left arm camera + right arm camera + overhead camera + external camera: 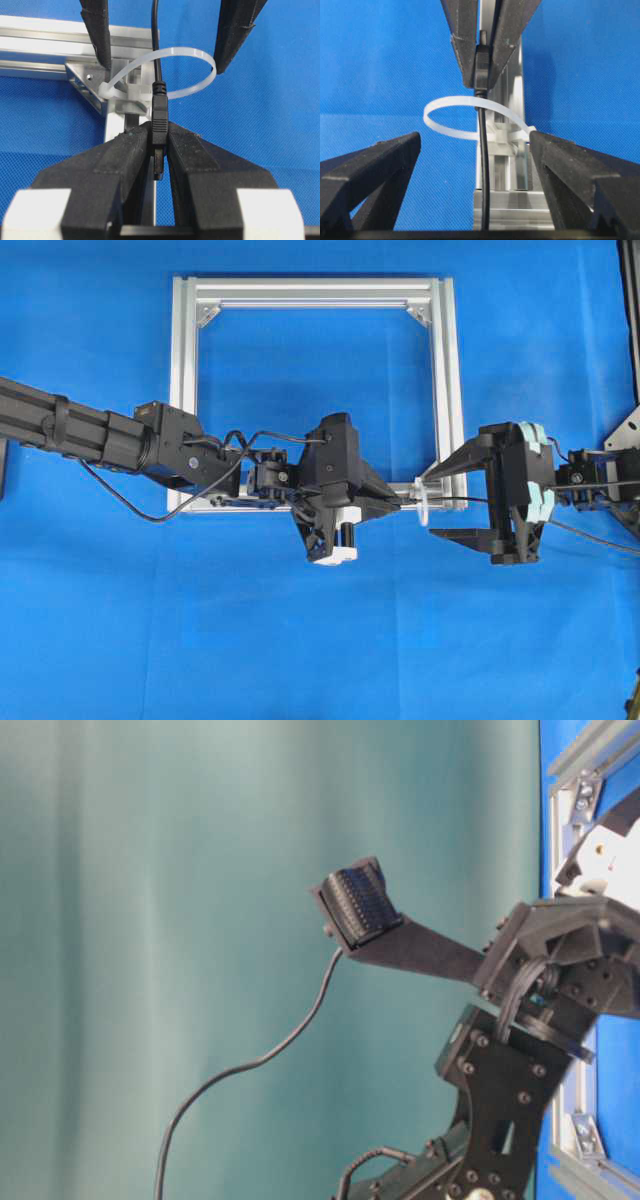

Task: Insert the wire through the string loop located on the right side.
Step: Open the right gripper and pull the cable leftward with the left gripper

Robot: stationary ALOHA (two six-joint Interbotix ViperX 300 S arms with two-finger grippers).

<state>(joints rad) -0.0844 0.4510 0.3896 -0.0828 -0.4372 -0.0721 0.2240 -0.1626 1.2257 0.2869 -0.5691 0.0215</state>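
1. My left hand (159,145) is clenched on the wire (483,165), its fingers (120,155) pressed against the dark plug at the wire's end.
2. The string loop (170,70) is fixed at the lower right corner of the aluminium frame (180,360), which lies flat on the blue bench (320,640).
3. Besides my left hand, the only thing that holds anything here is the loop. The wire runs through it: the plug sits on my left-hand side of the loop and the thin cable continues out the far side.
4. My right hand (448,502) is released, jaws spread wide. One finger is on each side of the loop, touching neither it nor the wire.
5. Hard to make out: from overhead, the loop is a small pale smudge between the two hands and the wire inside it is barely visible.
6. The table-level view shows a robot arm with a ribbed wrist camera and its cable in front of a teal backdrop, and part of the frame and blue bench. The loop is not visible there.
7. My left hand hides the plug's tip and part of the frame's lower rail.
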